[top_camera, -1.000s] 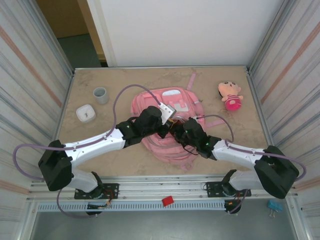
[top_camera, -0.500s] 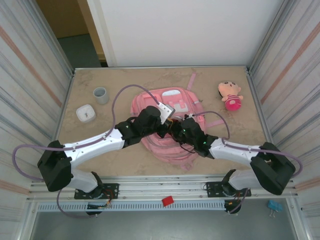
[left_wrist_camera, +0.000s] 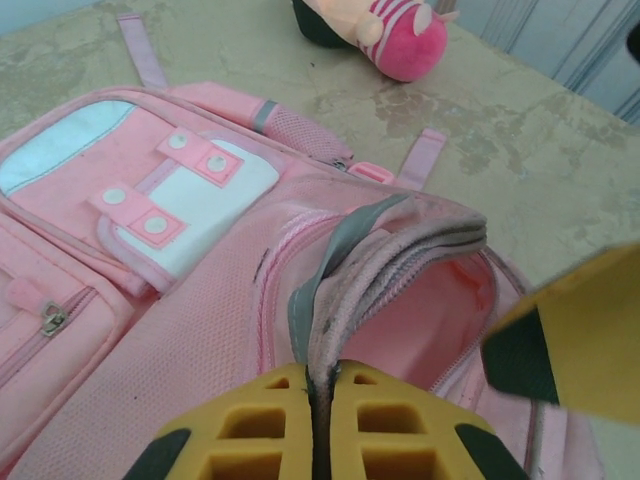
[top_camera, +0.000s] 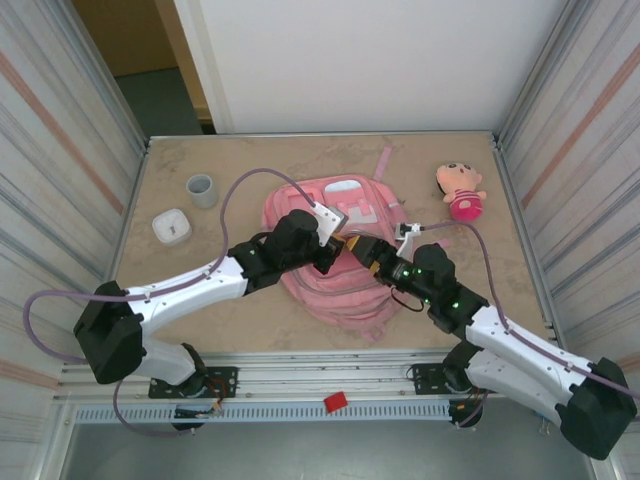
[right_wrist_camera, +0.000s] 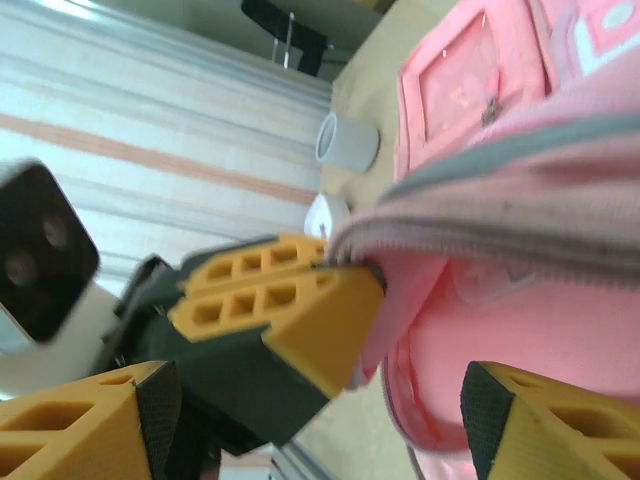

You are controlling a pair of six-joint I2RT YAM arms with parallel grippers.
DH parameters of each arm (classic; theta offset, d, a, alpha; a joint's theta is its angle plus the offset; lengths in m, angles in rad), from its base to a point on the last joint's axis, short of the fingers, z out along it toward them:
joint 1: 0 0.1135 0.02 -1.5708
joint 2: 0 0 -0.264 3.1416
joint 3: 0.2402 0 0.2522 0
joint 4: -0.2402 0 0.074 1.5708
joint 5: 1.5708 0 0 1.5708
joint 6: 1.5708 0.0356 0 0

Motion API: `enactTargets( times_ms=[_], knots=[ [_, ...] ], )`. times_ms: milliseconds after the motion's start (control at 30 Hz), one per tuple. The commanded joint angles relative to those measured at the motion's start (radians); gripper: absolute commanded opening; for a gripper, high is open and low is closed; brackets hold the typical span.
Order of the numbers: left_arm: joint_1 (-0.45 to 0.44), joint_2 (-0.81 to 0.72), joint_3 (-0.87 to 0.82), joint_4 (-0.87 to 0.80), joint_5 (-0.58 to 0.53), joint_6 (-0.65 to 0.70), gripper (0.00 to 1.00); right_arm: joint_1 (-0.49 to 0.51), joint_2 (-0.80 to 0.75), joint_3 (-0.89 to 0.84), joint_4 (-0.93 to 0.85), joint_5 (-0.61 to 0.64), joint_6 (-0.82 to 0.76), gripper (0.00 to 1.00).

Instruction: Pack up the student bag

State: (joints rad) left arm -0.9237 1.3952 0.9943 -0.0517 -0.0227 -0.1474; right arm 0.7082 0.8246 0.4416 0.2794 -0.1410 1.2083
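Observation:
The student bag, a big pink backpack, lies flat mid-table with its main opening pulled up. My left gripper is shut on the opening's grey-edged zip rim, with the yellow fingertips pinched on the fabric and the pink lining showing beyond. My right gripper stands open just right of that rim, holding nothing. In the right wrist view its fingers spread wide, with the left gripper and the lifted bag mouth between them.
A pink-and-tan plush doll lies at the back right. A grey cup and a small white square container sit at the left. Metal walls close in both sides of the table.
My right gripper has opened and pulled back to the right, its arm swinging outward. The left gripper keeps its hold on the bag's rim and has barely moved.

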Motion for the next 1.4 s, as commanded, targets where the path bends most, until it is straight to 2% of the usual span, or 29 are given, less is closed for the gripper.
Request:
enactTargets(
  times_ms=[0, 67, 133, 267, 400, 467, 567, 667, 733, 833, 1033, 1200, 1367],
  knots=[
    [-0.003, -0.012, 0.014, 0.081, 0.106, 0.005, 0.04, -0.045, 0.007, -0.001, 0.046, -0.073, 0.056, 0.76],
    [-0.003, -0.012, 0.011, 0.081, 0.146, 0.022, 0.11, -0.073, 0.028, 0.003, 0.07, -0.1, 0.076, 0.76],
    [-0.003, -0.022, -0.001, 0.083, 0.14, 0.029, 0.17, -0.099, 0.048, 0.009, 0.076, -0.116, 0.085, 0.76],
    [0.019, -0.072, -0.027, 0.044, 0.108, 0.049, 0.4, -0.156, 0.091, 0.01, 0.096, -0.163, 0.094, 0.75],
    [0.104, -0.136, -0.055, -0.044, 0.161, 0.034, 0.63, -0.18, 0.119, 0.015, 0.089, -0.193, 0.09, 0.74],
    [0.168, -0.167, -0.078, -0.092, 0.208, 0.04, 0.69, -0.185, 0.127, 0.017, 0.087, -0.201, 0.087, 0.73],
    [0.295, -0.217, -0.118, -0.158, 0.333, 0.074, 0.7, -0.188, 0.129, 0.021, 0.077, -0.203, 0.081, 0.72],
    [0.438, -0.26, -0.167, -0.172, 0.52, 0.162, 0.66, -0.188, 0.125, 0.031, 0.048, -0.202, 0.064, 0.72],
    [0.523, -0.278, -0.187, -0.183, 0.676, 0.282, 0.66, -0.188, 0.123, 0.038, 0.029, -0.198, 0.058, 0.72],
    [0.569, -0.272, -0.193, -0.257, 0.808, 0.545, 0.66, -0.188, 0.126, 0.043, 0.024, -0.197, 0.053, 0.72],
    [0.569, -0.111, -0.035, -0.604, 0.734, 0.957, 0.71, -0.184, 0.143, 0.06, 0.017, -0.203, 0.046, 0.72],
    [0.559, -0.006, 0.002, -0.629, 0.718, 1.066, 0.69, -0.183, 0.157, 0.066, 0.017, -0.205, 0.047, 0.72],
    [0.493, 0.065, 0.017, -0.573, 0.663, 1.089, 0.69, -0.181, 0.16, 0.067, 0.02, -0.206, 0.046, 0.72]
  ],
)
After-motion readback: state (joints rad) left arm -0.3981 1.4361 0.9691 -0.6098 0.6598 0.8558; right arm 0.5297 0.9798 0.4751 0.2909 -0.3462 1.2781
